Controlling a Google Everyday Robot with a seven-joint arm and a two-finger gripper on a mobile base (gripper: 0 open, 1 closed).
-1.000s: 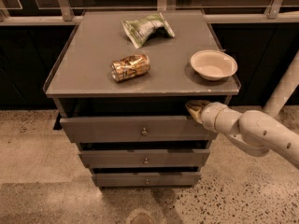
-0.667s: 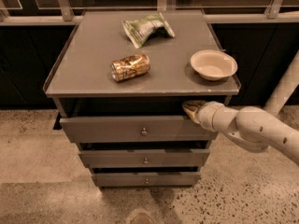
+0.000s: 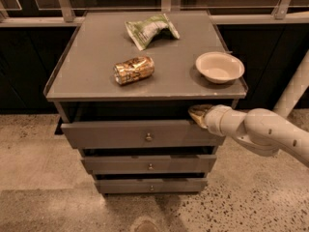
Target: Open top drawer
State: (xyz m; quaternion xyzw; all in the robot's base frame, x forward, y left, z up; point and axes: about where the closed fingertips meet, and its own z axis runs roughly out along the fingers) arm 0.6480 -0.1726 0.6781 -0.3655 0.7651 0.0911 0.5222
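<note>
The top drawer (image 3: 125, 134) is the widest grey front of three, with a small round metal knob (image 3: 148, 137) at its centre. It stands pulled out a little, with a dark gap above its top edge. My gripper (image 3: 197, 114) reaches in from the right on a white arm (image 3: 263, 129). Its tip is at the drawer's upper right edge, just under the cabinet top (image 3: 96, 76).
On the cabinet top lie a crushed can (image 3: 133, 69), a green snack bag (image 3: 150, 29) and a white bowl (image 3: 219, 66). Two narrower drawers (image 3: 149, 164) sit below. A white pipe (image 3: 294, 88) stands at the right. A railing runs behind.
My gripper has shifted slightly left along the drawer's top edge. The drawer looks about as far out as before.
</note>
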